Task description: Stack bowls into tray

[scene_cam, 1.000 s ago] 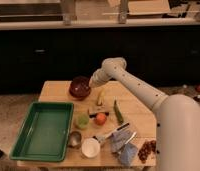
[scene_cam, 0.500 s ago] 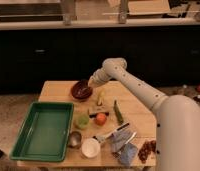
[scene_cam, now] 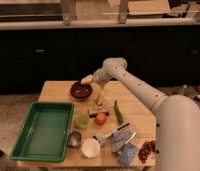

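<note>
The dark maroon bowl (scene_cam: 80, 90) sits near the back of the wooden table (scene_cam: 135, 107). My gripper (scene_cam: 88, 80) is at the bowl's back right rim, at the end of the white arm that reaches in from the right. The bright green tray (scene_cam: 43, 131) lies on the table's front left and holds nothing. It is close to the bowl. No orange bowl shows.
In front of the bowl are a small green cup (scene_cam: 82, 121), a small orange round thing (scene_cam: 100, 118), a green vegetable (scene_cam: 118, 112), a metal cup (scene_cam: 74, 138), a white cup (scene_cam: 90, 148), a blue-grey bag (scene_cam: 124, 144) and grapes (scene_cam: 147, 149).
My gripper has turned and tipped up at the maroon bowl's rim. The bowl has shifted slightly toward the front. The tray has not moved.
</note>
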Robot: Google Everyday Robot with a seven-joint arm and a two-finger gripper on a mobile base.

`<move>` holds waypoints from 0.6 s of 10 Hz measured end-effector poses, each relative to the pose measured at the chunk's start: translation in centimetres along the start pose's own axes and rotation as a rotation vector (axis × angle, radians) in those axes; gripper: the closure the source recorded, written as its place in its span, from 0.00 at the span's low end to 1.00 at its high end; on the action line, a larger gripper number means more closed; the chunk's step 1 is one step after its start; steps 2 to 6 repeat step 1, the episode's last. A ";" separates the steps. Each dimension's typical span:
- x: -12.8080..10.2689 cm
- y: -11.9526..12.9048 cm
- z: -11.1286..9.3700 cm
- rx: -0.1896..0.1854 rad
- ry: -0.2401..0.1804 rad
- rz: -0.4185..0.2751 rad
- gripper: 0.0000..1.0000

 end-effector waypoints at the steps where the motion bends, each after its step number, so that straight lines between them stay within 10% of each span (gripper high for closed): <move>1: -0.1 -0.3 0.1 0.002 -0.009 -0.006 0.20; 6: -0.1 -0.3 0.1 0.002 -0.009 -0.006 0.20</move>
